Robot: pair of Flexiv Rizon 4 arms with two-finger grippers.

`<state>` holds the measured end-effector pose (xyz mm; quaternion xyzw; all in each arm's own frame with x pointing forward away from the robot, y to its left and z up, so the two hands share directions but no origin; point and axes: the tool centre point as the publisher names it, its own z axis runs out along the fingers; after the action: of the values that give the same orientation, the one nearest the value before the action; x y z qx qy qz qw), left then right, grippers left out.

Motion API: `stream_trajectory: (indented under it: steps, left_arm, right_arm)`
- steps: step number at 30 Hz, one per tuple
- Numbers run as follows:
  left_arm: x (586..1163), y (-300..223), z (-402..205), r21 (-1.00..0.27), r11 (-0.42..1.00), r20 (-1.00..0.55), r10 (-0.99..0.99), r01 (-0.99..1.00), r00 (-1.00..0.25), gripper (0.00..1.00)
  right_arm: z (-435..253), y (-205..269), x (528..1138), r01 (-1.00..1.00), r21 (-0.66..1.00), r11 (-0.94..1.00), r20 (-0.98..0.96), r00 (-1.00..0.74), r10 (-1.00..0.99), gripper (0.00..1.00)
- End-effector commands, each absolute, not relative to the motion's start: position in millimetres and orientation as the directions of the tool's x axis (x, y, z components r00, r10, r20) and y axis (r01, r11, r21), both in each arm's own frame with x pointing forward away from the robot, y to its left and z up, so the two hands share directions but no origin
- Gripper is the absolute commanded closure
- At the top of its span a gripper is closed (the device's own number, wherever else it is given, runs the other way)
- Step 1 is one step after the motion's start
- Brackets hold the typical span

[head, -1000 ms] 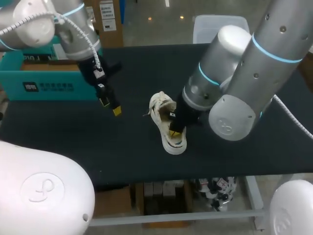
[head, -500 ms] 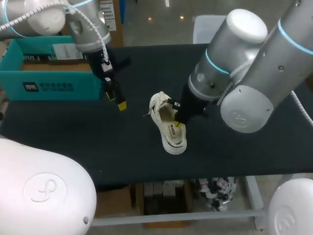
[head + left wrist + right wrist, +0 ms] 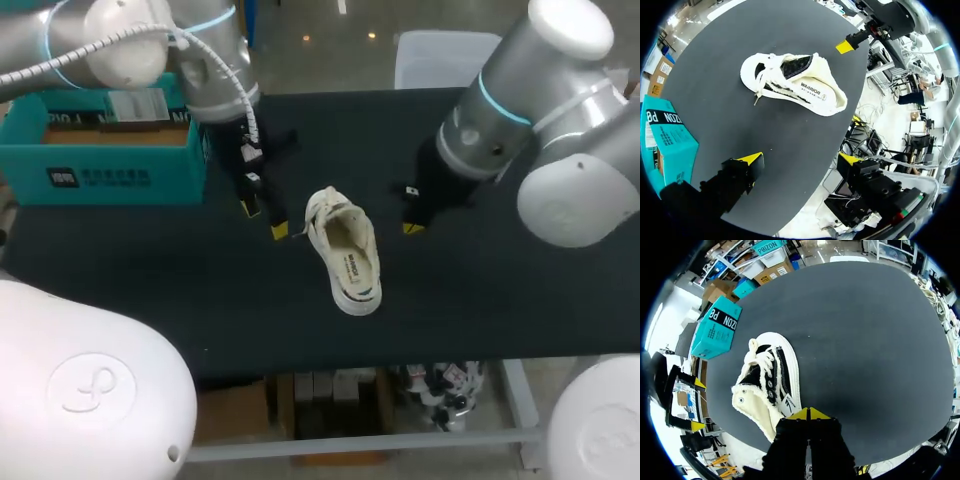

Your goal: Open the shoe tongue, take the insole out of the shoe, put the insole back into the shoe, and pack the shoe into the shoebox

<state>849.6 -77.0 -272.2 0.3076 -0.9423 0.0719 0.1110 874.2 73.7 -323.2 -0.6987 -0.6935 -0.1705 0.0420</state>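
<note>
Nearest us on the black counter [image 3: 200, 290], the white shoe [image 3: 352, 297] stands on its sole, heel toward us, with the insole [image 3: 352, 250] lying inside. Just left of its laced end, our left arm [image 3: 215, 70] holds the left jaws wide and empty. To the shoe's right and clear of it, our right arm [image 3: 500, 110] has the right jaws pinched together on nothing. Farther left sits the teal shoebox [image 3: 100, 175].

Table [image 3: 500, 285] bears shoe [image 3: 345, 250], seemingly shoebox [image 3: 100, 170] too
</note>
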Motion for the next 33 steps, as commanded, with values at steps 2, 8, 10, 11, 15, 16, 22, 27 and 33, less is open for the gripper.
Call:
stream_trajectory:
  steps: [2,8,10,11,15,16,22,27,33]
  left_arm:
    - [841,-111,-284,-0.046,0.747,0.170,-0.648,-0.663,-0.742,0.00]
    - [840,-128,-286,-0.072,0.651,0.114,-0.747,-0.755,-0.655,0.00]
    - [845,-134,-290,-0.065,0.605,0.089,-0.788,-0.793,-0.609,0.00]
    - [846,-137,-292,-0.057,0.598,0.090,-0.794,-0.799,-0.601,0.00]
    - [852,-145,-299,-0.074,0.521,0.084,-0.847,-0.851,-0.525,0.00]
    - [853,-146,-301,-0.087,0.499,0.076,-0.860,-0.862,-0.505,0.00]
    - [857,-153,-312,-0.109,0.453,0.083,-0.883,-0.885,-0.462,0.00]
    - [857,-153,-322,-0.138,0.402,0.075,-0.907,-0.905,-0.414,0.00]
    - [861,-154,-335,-0.164,0.331,0.044,-0.939,-0.929,-0.342,0.00]
  right_arm:
    - [-308,62,886,0.996,0.058,0.072,0.270,-0.085,0.959,1.00]
    - [-313,61,903,0.990,0.035,0.135,0.215,-0.139,0.967,1.00]
    - [-315,61,908,0.986,0.023,0.166,0.186,-0.167,0.968,1.00]
    - [-316,61,910,0.983,0.019,0.181,0.180,-0.181,0.967,1.00]
    - [-319,59,919,0.971,0.004,0.237,0.144,-0.236,0.961,1.00]
    - [-319,59,921,0.969,0.005,0.247,0.140,-0.245,0.959,1.00]
    - [-320,55,930,0.951,-0.009,0.310,0.107,-0.307,0.946,1.00]
    - [-323,51,936,0.938,-0.007,0.347,0.112,-0.344,0.932,1.00]
    - [-329,44,944,0.926,-0.018,0.377,0.115,-0.373,0.921,1.00]
